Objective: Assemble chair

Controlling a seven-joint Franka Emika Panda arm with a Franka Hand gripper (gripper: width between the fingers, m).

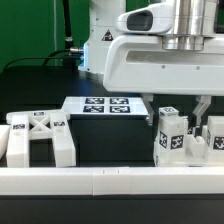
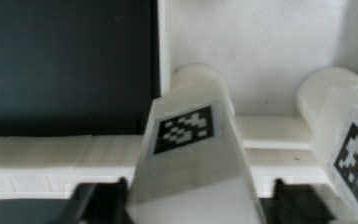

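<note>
Two upright white chair legs with square tags stand side by side at the exterior view's right. My gripper (image 1: 184,111) is down over the top of the nearer leg (image 1: 172,136). In the wrist view this leg (image 2: 190,135) stands in the gap of the gripper (image 2: 194,198), and both dark fingers (image 2: 101,198) lie close to its sides with a small gap still showing. The second leg (image 1: 214,140) stands just beside it and also shows in the wrist view (image 2: 345,125). The X-ribbed chair panel (image 1: 40,136) lies at the exterior view's left.
The marker board (image 1: 104,105) lies behind the middle of the black table. A long plain white border rail (image 1: 110,181) runs along the front, close to the legs and the panel. The arm's white body (image 1: 150,55) hangs above the right half.
</note>
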